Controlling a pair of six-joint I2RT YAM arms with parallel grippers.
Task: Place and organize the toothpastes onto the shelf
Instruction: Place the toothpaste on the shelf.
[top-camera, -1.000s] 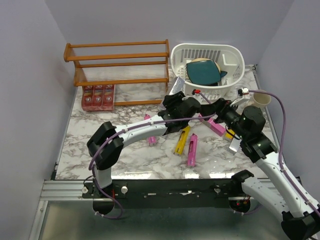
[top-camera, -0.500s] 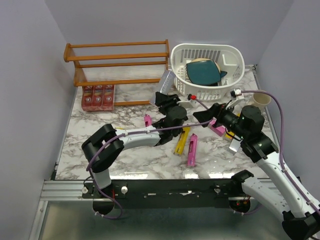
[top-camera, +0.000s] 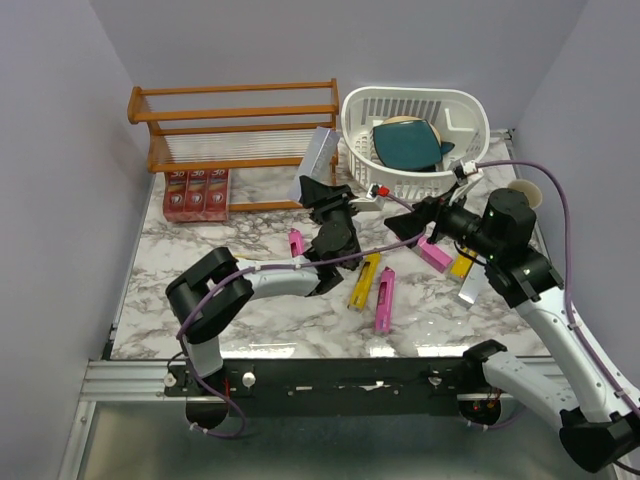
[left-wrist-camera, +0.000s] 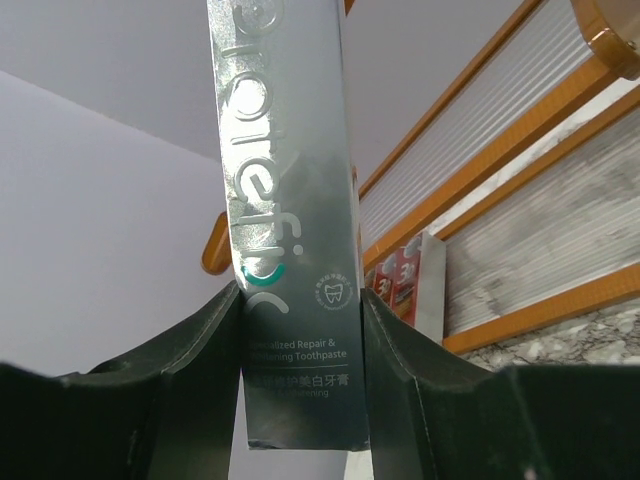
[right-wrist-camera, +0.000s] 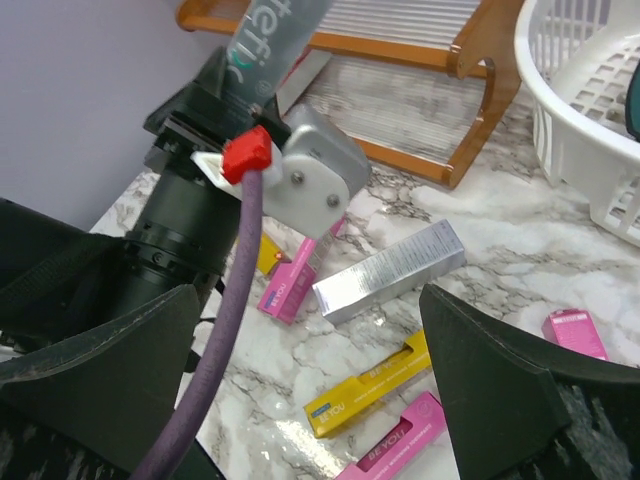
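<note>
Reading "Toothpaste", silver carton (left-wrist-camera: 285, 180) fills left tool (left-wrist-camera: 300, 296).

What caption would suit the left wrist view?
Left gripper clamps a silver-grey toothpaste carton in front of the orange-brown shelf, red cartons behind.

The left arm (top-camera: 270, 275) stretches forward, wrist tipped up, jaws clamped on a silver toothpaste carton (left-wrist-camera: 290, 200). The right arm (top-camera: 560, 325) bends inward, jaws spread wide.
</note>
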